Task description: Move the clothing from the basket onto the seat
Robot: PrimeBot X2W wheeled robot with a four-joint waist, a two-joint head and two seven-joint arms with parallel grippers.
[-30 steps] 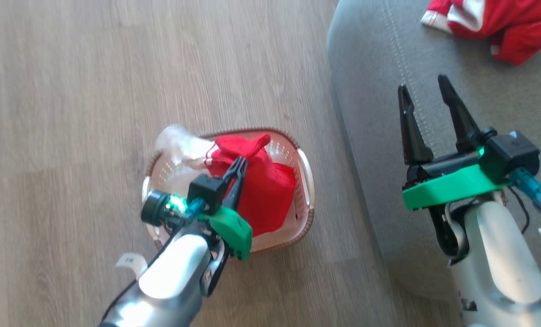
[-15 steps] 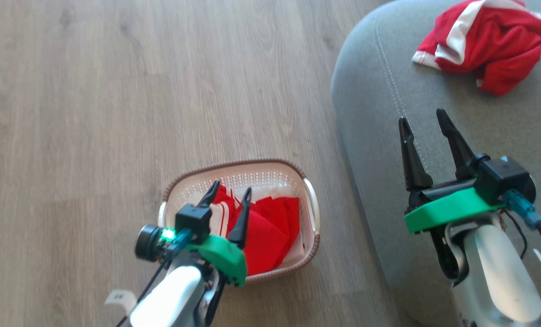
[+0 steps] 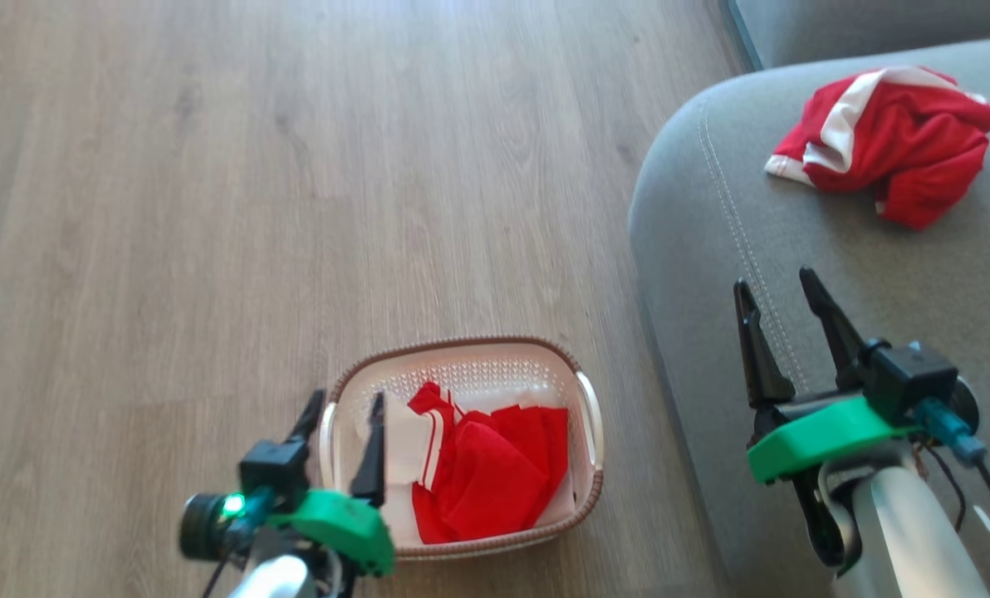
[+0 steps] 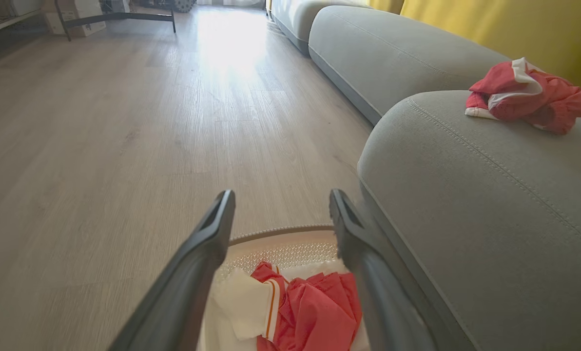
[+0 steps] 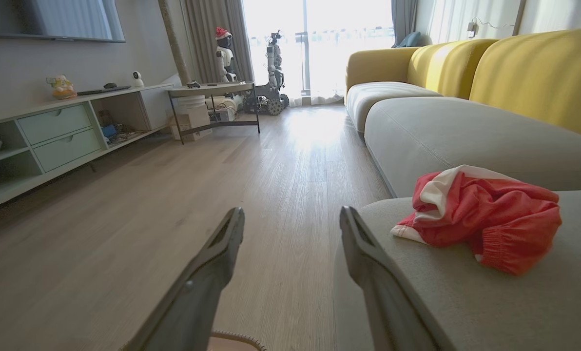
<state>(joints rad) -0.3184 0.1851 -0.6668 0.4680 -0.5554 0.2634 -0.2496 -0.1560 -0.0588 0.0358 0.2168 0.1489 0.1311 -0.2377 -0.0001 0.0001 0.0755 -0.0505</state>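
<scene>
The cream basket (image 3: 588, 415) with a brown rim sits on the wood floor beside the grey seat (image 3: 794, 232). Red and white clothing (image 3: 487, 469) lies crumpled inside it, also seen as clothing (image 4: 315, 312) in the left wrist view. Another red garment (image 3: 885, 145) rests on the seat, garment (image 5: 480, 219) in the right wrist view. My left gripper (image 3: 341, 403) is open and empty over the basket's left rim. My right gripper (image 3: 777, 286) hovers open and empty above the seat's front edge.
The seat's rounded edge with pale stitching (image 3: 736, 224) stands just right of the basket. A second grey cushion (image 4: 388, 53) and yellow backrests (image 5: 539, 73) lie beyond. A low cabinet (image 5: 51, 136), a small table (image 5: 212, 92) and another robot (image 5: 273, 73) stand far off.
My left gripper let go of the red clothing, which dropped back into the basket, and drew back toward the basket's left rim, open. The head camera tilted, shifting the whole scene downward.
</scene>
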